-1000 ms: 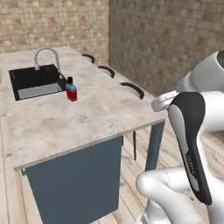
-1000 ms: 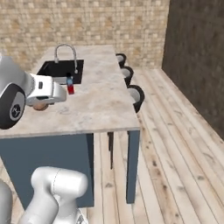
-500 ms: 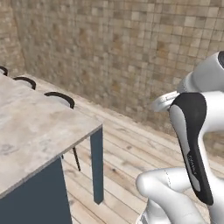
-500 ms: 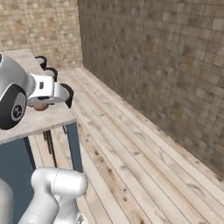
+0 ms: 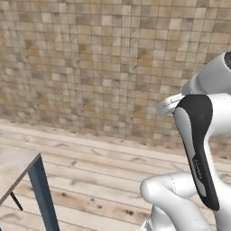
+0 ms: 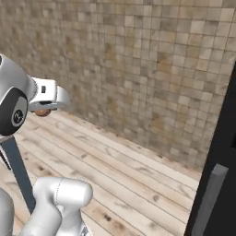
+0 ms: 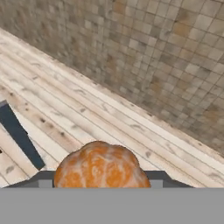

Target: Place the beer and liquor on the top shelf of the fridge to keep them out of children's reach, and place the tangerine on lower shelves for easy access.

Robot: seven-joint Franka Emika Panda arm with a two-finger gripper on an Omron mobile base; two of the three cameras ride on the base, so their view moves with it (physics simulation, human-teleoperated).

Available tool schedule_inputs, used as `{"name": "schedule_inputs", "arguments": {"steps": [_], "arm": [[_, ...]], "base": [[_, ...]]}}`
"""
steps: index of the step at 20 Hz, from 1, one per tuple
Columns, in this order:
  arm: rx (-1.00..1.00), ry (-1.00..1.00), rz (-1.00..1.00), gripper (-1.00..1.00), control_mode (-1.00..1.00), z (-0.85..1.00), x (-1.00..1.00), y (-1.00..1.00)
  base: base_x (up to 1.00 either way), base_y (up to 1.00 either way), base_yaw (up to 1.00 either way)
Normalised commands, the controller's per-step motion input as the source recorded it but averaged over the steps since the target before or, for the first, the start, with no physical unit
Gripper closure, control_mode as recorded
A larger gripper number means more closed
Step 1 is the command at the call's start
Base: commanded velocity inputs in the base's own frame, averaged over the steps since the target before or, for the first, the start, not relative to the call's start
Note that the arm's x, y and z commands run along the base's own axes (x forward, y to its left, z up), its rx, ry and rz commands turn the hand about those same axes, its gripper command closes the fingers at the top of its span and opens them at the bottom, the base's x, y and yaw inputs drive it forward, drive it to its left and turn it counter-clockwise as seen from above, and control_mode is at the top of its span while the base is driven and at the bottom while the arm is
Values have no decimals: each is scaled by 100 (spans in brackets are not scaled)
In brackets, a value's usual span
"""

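Held a small round orange tangerine (image 7: 101, 168) in the gripper (image 6: 44, 110), with the jaws clamped on the fruit from both sides. Carried it in the air, well above the pale wooden plank floor (image 7: 87, 113) and touching nothing else. In the hand view, showed the peeled, white-veined segments low and in the middle, with the dark parts of the gripper just beside it on the left and on the right (the very tips were covered, so could not tell how deep the fruit sat between them). In the right base view, appeared only as a small orange-brown patch under the white hand of the arm, at the left side of the picture.

Faced a wall of small beige and brown square tiles (image 5: 103, 67), which met the floor along a pale strip. Stood near one corner of the pale marbled surface (image 5: 11, 169), resting on a slanted dark blue leg (image 5: 45, 194); saw the same leg in the hand view, low at the left, well apart from the tangerine.

At the right edge of the right base view, found the tall black fridge door (image 6: 223, 152) with a long grey bar handle (image 6: 209, 198) on it. Kept the tangerine well apart from this door, with open floor between them.
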Motion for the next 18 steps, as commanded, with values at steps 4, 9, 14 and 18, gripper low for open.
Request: {"name": "schedule_inputs", "arguments": {"steps": [4,9,14,18], "arm": [[0,0,0,100,100,0,0,0],[0,0,0,100,100,0,0,0],[0,0,0,100,100,0,0,0],[0,0,0,100,100,0,0,0]], "base": [[1,-56,-66],[0,-59,-64],[0,-21,-62],[1,27,-51]]}}
